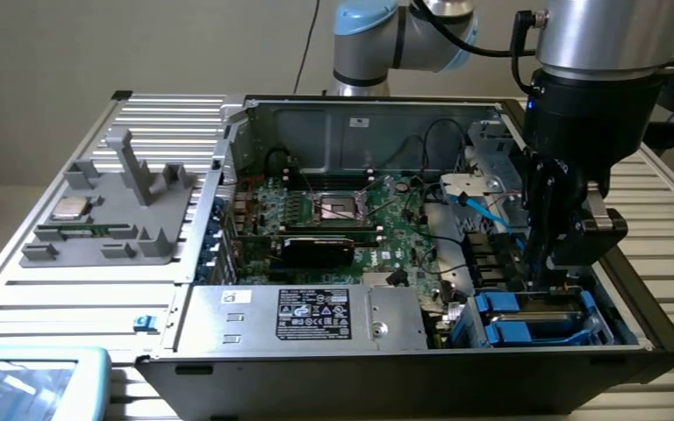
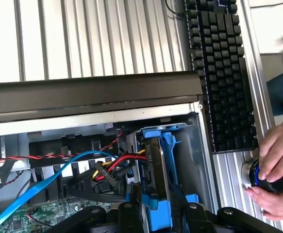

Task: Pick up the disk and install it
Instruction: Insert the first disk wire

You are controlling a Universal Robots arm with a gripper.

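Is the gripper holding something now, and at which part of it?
Yes: the gripper holds the disk by its blue frame's end, standing in the computer case's drive bay.

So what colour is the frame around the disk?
Bright blue frame around the disk, clearest in the wrist view.

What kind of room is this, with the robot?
Probably a robotics lab or test bench: a robot arm works over an opened computer case on a slatted metal table, with a keyboard beside it.
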